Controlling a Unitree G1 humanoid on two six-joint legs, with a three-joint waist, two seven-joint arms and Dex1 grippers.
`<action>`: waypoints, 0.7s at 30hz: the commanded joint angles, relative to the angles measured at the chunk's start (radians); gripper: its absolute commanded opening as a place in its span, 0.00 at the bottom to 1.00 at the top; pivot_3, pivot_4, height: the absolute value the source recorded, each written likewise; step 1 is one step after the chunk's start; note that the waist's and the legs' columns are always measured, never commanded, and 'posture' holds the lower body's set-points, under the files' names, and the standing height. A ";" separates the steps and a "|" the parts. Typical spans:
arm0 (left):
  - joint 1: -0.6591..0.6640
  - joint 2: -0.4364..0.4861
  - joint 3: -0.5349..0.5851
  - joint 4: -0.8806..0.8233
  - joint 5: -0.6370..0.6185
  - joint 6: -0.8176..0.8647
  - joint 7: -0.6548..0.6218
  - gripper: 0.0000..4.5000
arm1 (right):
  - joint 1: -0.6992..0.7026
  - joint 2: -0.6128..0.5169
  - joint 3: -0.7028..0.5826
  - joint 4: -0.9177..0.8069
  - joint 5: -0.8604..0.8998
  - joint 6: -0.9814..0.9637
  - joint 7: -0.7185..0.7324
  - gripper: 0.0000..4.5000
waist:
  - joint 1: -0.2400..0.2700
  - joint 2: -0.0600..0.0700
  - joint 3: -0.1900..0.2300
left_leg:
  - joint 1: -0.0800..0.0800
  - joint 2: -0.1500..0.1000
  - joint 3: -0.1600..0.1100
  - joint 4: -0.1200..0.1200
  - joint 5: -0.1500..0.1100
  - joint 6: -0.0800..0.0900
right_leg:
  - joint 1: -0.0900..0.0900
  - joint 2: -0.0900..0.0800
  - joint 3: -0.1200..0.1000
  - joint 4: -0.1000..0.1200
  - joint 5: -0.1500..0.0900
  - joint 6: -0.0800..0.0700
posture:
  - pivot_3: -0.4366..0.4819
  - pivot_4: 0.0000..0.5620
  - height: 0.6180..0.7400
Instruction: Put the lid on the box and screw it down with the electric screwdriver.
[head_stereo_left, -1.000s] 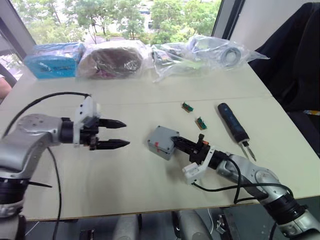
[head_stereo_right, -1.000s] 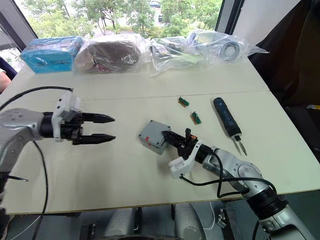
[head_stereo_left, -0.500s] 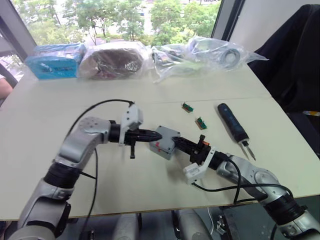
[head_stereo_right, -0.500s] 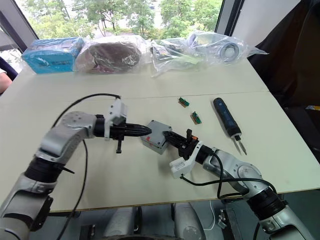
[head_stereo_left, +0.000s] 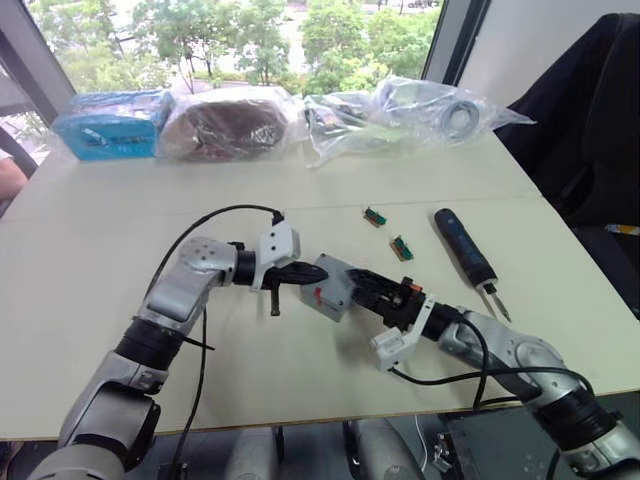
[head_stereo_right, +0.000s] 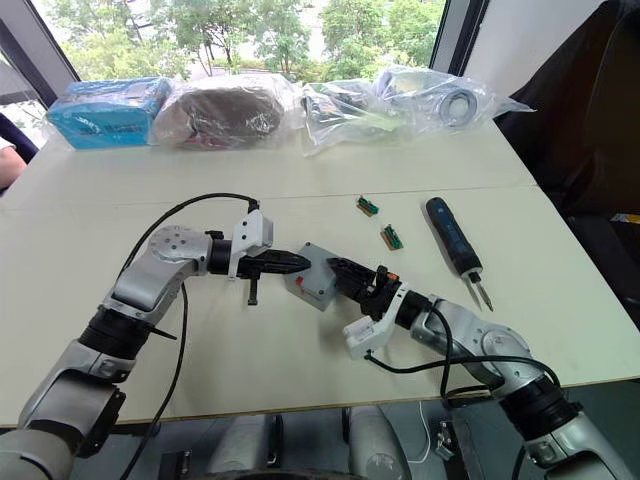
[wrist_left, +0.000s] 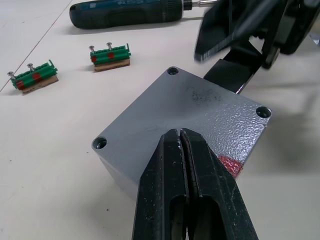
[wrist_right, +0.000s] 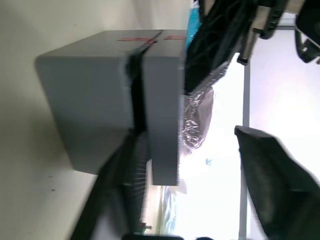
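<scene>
- The box (head_stereo_left: 335, 287) sits near the middle of the pale table (head_stereo_left: 120, 330), between the two grippers, with the lid (wrist_left: 192, 117) already on top of it.
- In the left wrist view the lid is a flat grey face with screw holes at three visible corners and a red mark at its edge.
- The left gripper (head_stereo_left: 308, 271) reaches in from the robot's left; its two black fingers (wrist_left: 185, 200) are pressed together with nothing between them, their tips resting on the edge of the lid.
- The right gripper (head_stereo_left: 368, 288) comes in from the robot's right, its fingers spread, one finger (wrist_right: 125, 180) lying against the seam between lid and box and the other (wrist_right: 270, 180) standing apart from it.
- The right wrist view shows the lid meeting the box along a dark line.
- The screwdriver (head_stereo_left: 465, 247) lies flat on the table well to the right of the box, untouched by either gripper, its metal bit pointing toward the near edge.
- Two small green-and-red terminal blocks (head_stereo_left: 389, 230) lie between the box and the screwdriver, apart from each other.
- Along the far side of the table lie clear plastic bags (head_stereo_left: 400, 105), a brown bundle in plastic (head_stereo_left: 225, 120) and a blue pack (head_stereo_left: 105, 122).
- A dark garment (head_stereo_left: 590, 110) hangs beyond the table's right end.
</scene>
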 joint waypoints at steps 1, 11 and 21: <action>0.014 0.011 -0.054 0.014 0.059 -0.004 -0.023 0.00 | 0.028 -0.036 0.016 0.039 -0.003 -0.044 0.017 0.92 | -0.001 -0.001 -0.002 | 0.006 0.000 0.000 -0.001 -0.001 0.001 | 0.006 0.000 0.000 -0.002 -0.002 0.003 | 0.48 0.27 1.00; 0.033 0.036 -0.102 0.037 0.114 -0.022 -0.060 0.00 | 0.003 -0.131 -0.034 0.107 0.003 -0.199 -0.083 0.99 | -0.004 -0.002 -0.010 | 0.006 -0.001 0.000 -0.001 -0.001 0.001 | 0.008 -0.001 0.002 -0.003 -0.004 0.006 | 0.48 0.27 1.00; 0.037 0.029 0.025 -0.074 -0.002 0.060 -0.016 0.00 | -0.012 -0.100 -0.049 -0.008 0.660 0.066 0.386 0.78 | -0.016 -0.003 -0.009 | 0.007 -0.001 -0.001 -0.001 -0.001 0.002 | 0.008 0.000 0.003 -0.002 -0.004 0.006 | 0.48 0.27 1.00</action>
